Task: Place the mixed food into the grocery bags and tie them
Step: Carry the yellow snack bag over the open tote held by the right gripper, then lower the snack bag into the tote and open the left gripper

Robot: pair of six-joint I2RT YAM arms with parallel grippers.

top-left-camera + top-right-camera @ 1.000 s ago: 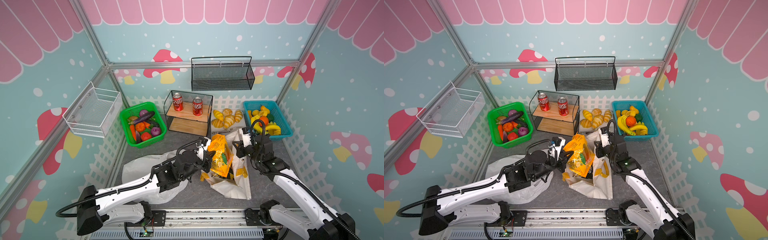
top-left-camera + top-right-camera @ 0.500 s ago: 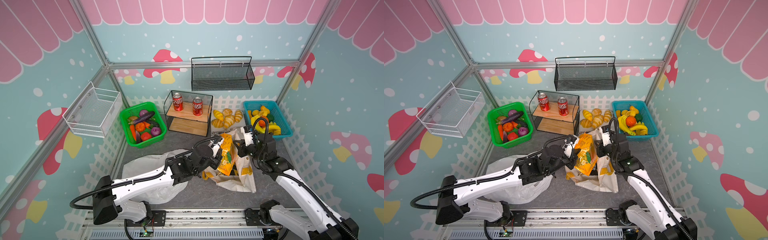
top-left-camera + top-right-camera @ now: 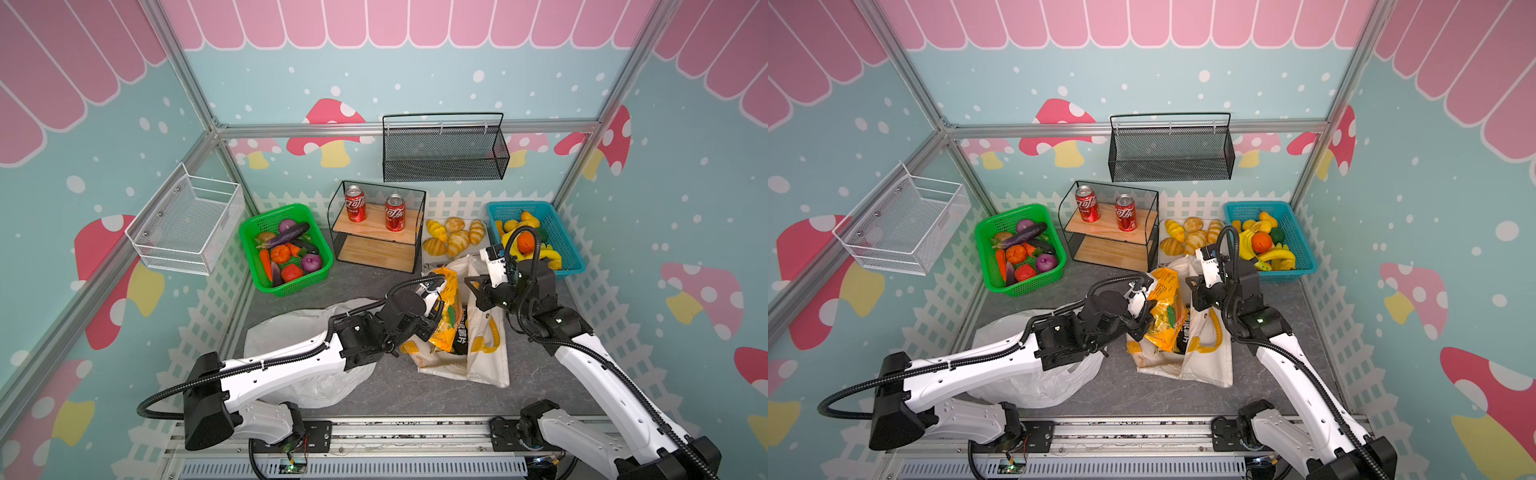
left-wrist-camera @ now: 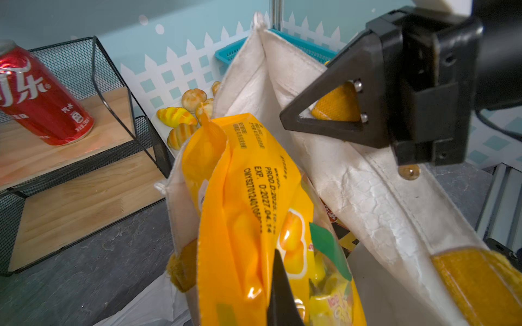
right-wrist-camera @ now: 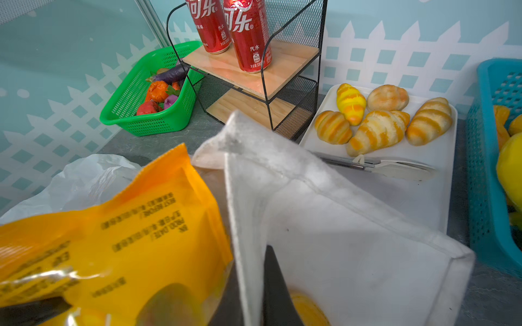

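packing step: left pincer (image 3: 438, 308) clenched on yellow snack packet (image 3: 451, 320), half inside cream tote (image 3: 490, 365) on tabletop (image 3: 395, 399); right pincer (image 3: 473, 286) pinches tote's rim open. next, likely lower packet deeper, then release.

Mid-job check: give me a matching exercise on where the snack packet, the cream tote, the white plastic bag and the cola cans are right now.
Things
1. snack packet
2. cream tote
3. white plastic bag
4. cola cans

States
A. standing on the upper shelf of the wire rack
B. lying crumpled on the tabletop, left of the tote in both top views
C. rim pinched by the right gripper
D. gripped by the left gripper, lower end in the tote's mouth

Pairs: 1-D, 2-C, 3-B, 4-A
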